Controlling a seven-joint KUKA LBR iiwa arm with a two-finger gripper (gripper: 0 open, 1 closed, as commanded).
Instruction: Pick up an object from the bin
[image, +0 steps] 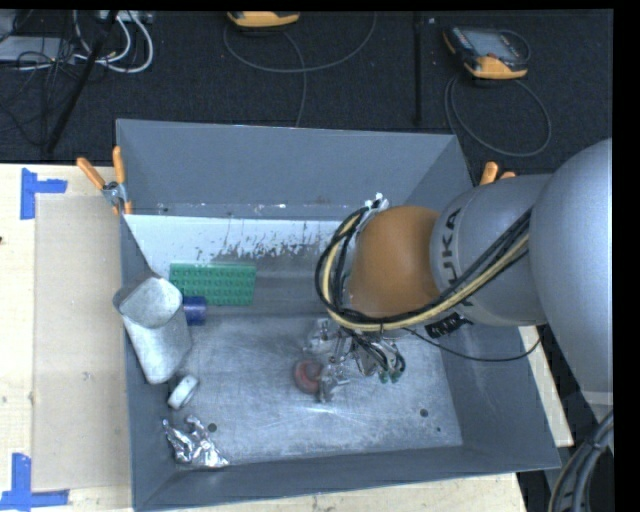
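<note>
Gripper low at bin floor centre, just beside one small reddish round piece; clenched or released, cannot tell. Nothing lifted yet; grasp and lift likely remain. Left side: one pale tipped cup, one green studded plate, one foil wad in front-left corner, one white cap, one blue bit.

Black capital letters run up the silver casing of the robot arm, just right of its orange cover and above the grey bin. "KU" can be made out, the start of the maker's name, KUKA. The rest is crossed by black and yellow cables. Any marks on the small things in the bin are too small to read.
</note>
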